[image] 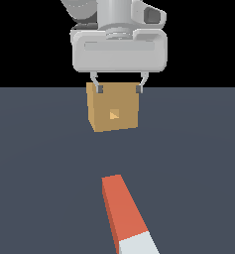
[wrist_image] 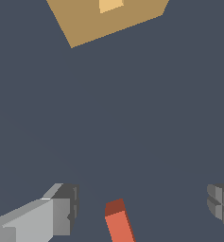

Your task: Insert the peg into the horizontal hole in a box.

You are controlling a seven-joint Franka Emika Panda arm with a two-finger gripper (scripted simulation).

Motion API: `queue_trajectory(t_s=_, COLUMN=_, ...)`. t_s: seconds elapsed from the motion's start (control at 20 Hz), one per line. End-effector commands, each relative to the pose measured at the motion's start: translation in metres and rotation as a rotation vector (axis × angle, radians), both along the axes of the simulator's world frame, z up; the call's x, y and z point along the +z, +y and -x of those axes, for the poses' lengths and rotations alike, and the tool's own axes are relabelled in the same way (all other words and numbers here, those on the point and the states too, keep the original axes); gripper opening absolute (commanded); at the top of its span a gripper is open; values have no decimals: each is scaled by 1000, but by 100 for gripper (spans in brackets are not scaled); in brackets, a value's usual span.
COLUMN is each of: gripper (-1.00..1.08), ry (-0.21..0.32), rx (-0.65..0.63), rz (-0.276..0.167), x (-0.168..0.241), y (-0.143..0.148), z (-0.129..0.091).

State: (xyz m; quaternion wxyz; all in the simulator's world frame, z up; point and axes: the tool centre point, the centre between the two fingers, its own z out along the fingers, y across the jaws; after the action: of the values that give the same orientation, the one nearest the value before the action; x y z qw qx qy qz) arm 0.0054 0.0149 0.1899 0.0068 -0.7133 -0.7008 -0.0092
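Jaws wide apart, nothing held.

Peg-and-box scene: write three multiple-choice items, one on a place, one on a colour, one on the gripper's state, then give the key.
1. Where does the peg lie?
A. on the floor, apart from the box
B. inside the hole
C. on top of the box

2. What colour is the peg's near end in the exterior view?
A. green
B. pale grey-white
C. black

3. How is the gripper?
A. shut on the peg
B. shut on the box
C. open, holding nothing

Key: 1 A, bare floor separates them; 2 B, visible at the frame's bottom; 3 C, its fingers stand wide apart.
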Motion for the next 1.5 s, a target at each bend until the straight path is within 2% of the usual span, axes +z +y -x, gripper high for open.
queue_trajectory(t_s=0.0, gripper=100, ry=0, rx=0, rz=0, x=0, y=0, z=0)
queue_trajectory(t_s=0.3, gripper=100, ry=0, rx=10, rz=1, x=-4, y=-8, z=1)
queue_trajectory(t_s=0.65, gripper=100, ry=0, rx=47, rz=4, x=-19, y=-40, z=3)
queue_trajectory(t_s=0.9, gripper=100, ry=0, rx=90, rz=7, x=-36, y=-77, z=4)
queue_trajectory(t_s=1.45, gripper=100, ry=1, rx=211, rz=16, x=-83, y=-180, z=-5)
